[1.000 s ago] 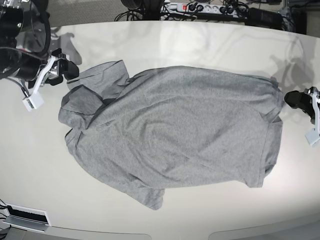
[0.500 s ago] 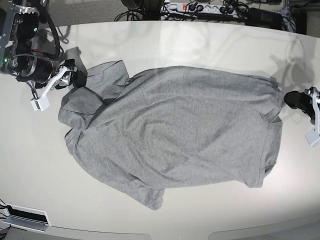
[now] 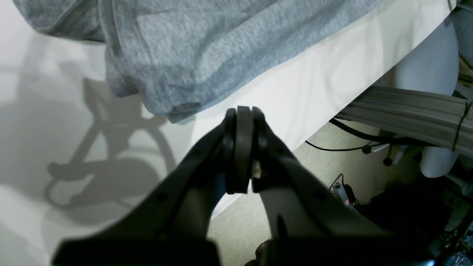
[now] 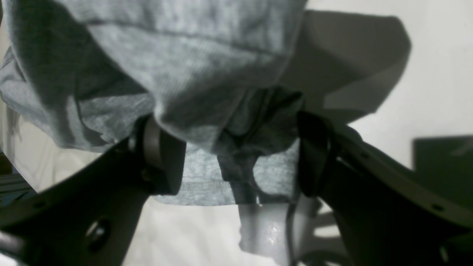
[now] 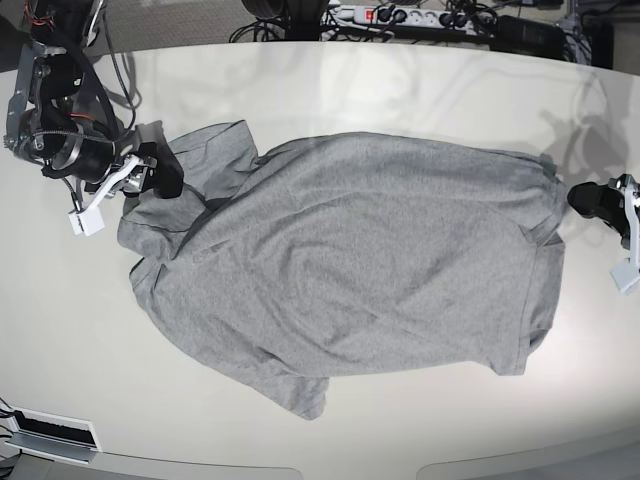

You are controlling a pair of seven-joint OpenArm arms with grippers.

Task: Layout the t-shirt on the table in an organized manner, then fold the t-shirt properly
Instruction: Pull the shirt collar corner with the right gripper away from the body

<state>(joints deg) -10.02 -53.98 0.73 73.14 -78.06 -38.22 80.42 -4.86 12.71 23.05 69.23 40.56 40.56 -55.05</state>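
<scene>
On the tabletop: the tabletop (image 5: 400, 90) was a glossy off-white surface with a curved edge, and it carried the t-shirt spread across its middle.
T-shirt: the t-shirt (image 5: 350, 260) lay mostly flat with its plain heather-grey side up, running across the base view, with one sleeve bunched and folded over at that view's left end and another sleeve tucked at the lower edge.
Right end effector: the right end effector (image 4: 236, 155) sat at the bunched sleeve, its fingers (image 4: 159, 155) spread wide to either side of a gathered lump of grey cloth; a hemmed edge lay between them, and it could not be told whether the pads touched the fabric.
Left end effector: the left end effector (image 3: 242, 147) had its tips pressed together on nothing, just beside the shirt's hem corner and apart from it, at the tabletop's edge.
Shadows: dark arm shadows fell on the tabletop beside both end effectors.
Beyond the edge: a power strip (image 5: 385, 15) and cables lay on the floor past the far rim.
</scene>
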